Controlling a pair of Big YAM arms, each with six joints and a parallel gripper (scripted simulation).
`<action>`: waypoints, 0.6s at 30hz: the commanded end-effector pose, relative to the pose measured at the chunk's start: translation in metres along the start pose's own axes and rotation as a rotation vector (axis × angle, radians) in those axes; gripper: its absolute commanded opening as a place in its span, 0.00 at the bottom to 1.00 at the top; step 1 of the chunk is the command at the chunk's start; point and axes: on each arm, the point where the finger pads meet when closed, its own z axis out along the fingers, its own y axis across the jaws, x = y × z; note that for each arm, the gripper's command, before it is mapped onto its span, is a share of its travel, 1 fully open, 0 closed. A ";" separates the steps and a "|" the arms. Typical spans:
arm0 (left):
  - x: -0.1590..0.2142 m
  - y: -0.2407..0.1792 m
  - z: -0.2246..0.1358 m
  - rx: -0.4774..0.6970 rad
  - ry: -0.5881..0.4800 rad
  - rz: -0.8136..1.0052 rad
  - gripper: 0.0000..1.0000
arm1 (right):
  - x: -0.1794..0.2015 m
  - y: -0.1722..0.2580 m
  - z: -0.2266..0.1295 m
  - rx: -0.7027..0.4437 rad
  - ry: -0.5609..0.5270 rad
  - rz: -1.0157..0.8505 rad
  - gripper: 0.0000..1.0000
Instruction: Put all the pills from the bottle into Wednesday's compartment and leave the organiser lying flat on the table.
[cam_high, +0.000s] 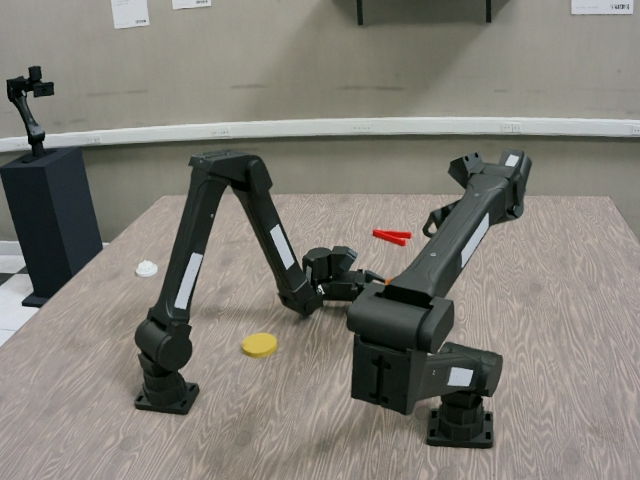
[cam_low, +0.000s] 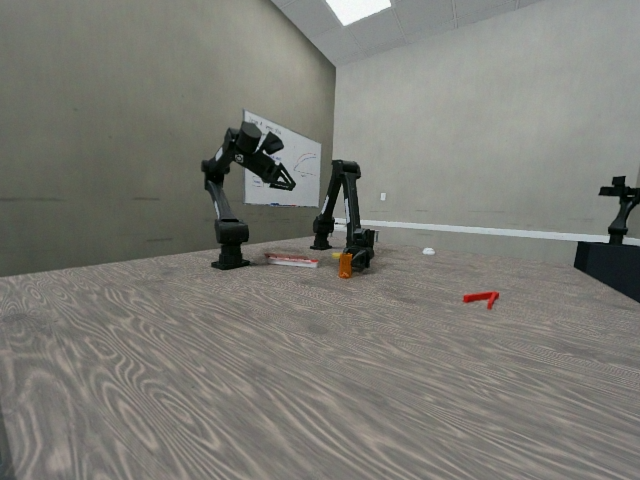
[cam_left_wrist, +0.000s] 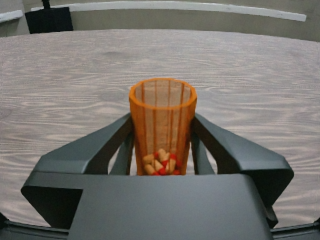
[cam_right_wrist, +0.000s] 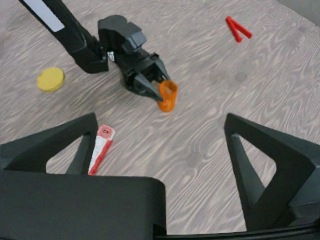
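Observation:
The open orange pill bottle (cam_low: 345, 266) (cam_left_wrist: 162, 131) (cam_right_wrist: 168, 97) stands upright on the table; several tan and red pills lie at its bottom in the left wrist view. My left gripper (cam_left_wrist: 162, 119) (cam_right_wrist: 169, 94) is shut on the bottle, with one finger against each side. The white and red organiser (cam_low: 292, 262) (cam_right_wrist: 102, 146) lies on the table; the right wrist view shows only one end, and the right arm hides it in the top view. Its compartments cannot be made out. My right gripper (cam_right_wrist: 161, 119) (cam_low: 293, 186) is wide open, empty and high above the table.
A yellow disc (cam_high: 259, 345) (cam_right_wrist: 50, 79) lies beside the left arm. Red sticks (cam_high: 391, 236) (cam_low: 481, 297) (cam_right_wrist: 238, 29) lie beyond the bottle. A small white object (cam_high: 146, 268) (cam_low: 428, 251) lies near the table's left side in the top view.

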 end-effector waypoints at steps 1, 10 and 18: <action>-0.024 0.004 0.006 0.001 -0.029 0.033 0.17 | -0.037 -0.014 -0.015 0.046 -0.034 -0.051 1.00; -0.062 -0.026 0.000 0.006 -0.018 0.020 0.36 | -0.037 -0.014 -0.015 0.046 -0.034 -0.051 1.00; -0.075 -0.053 0.011 0.023 0.036 -0.014 0.36 | -0.043 0.013 -0.023 0.012 -0.018 -0.042 1.00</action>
